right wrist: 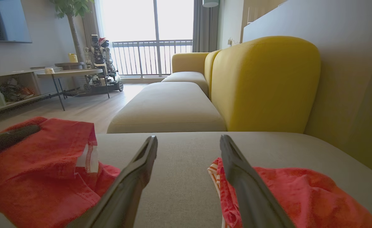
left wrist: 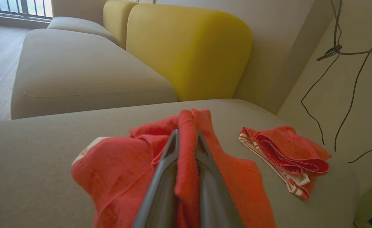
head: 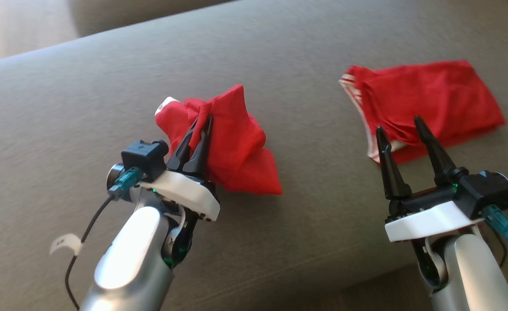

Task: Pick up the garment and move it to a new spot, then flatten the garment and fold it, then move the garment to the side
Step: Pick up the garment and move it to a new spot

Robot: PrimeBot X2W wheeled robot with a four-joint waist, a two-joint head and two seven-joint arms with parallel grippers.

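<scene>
**Red garment pinched mid-seat**

The left fingers (head: pixel 206 131) pinch a raised ridge of the garment (head: pixel 241 151), a crumpled red cloth bundle near the middle of the coarse grey seat (head: pixel 107 99). Its long axis runs diagonally: white-trimmed hem toward the far left, a pointed corner toward the near right. The right fingers (head: pixel 424 136) stand spread, holding nothing, over the near edge of a second red piece (head: pixel 444 95), folded flat with striped trim, by the seat's right edge.

garment (head: pixel 241 144) left of second garment (head: pixel 435 99), on cushion (head: pixel 301 65)
</scene>
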